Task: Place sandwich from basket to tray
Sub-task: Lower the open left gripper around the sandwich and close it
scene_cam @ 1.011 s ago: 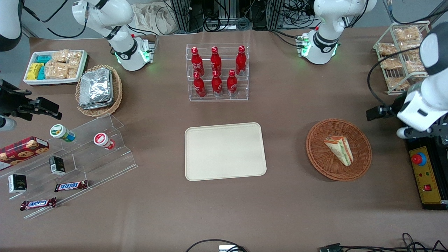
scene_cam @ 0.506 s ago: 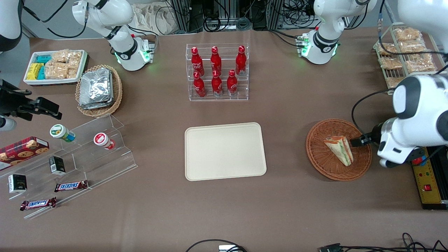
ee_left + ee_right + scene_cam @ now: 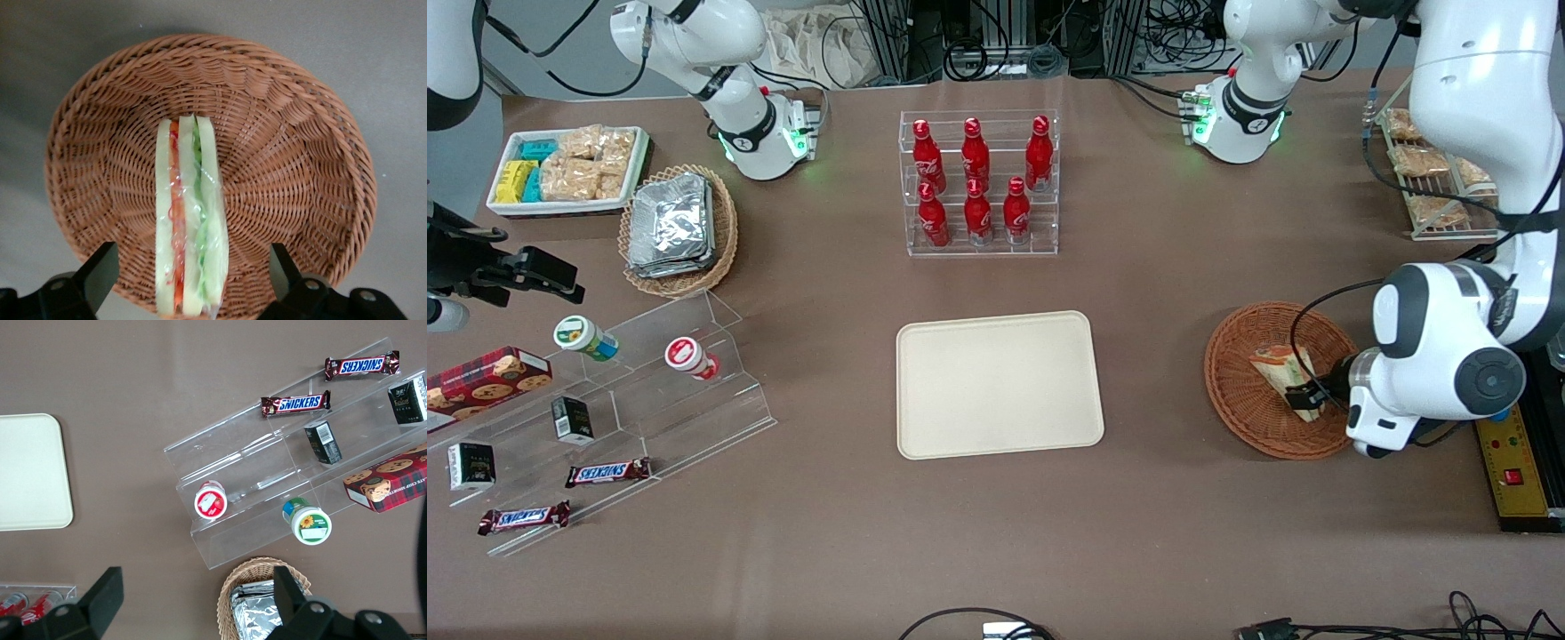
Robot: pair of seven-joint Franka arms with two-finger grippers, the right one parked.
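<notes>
Hovering over the basket [image 3: 313, 200], our gripper [image 3: 190, 280] has its fingers spread wide, straddling the sandwich [image 3: 189, 220]. We line up with its bread faces so closing would pinch them; the tray [image 3: 996, 382] waits nearby.

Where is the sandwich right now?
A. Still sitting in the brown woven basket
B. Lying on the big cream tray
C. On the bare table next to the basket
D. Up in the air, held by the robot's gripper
A: the sandwich rests on the weave inside the basket, with the open gripper straddling it, fingers on either side, not touching it; the tray holds nothing.
</notes>
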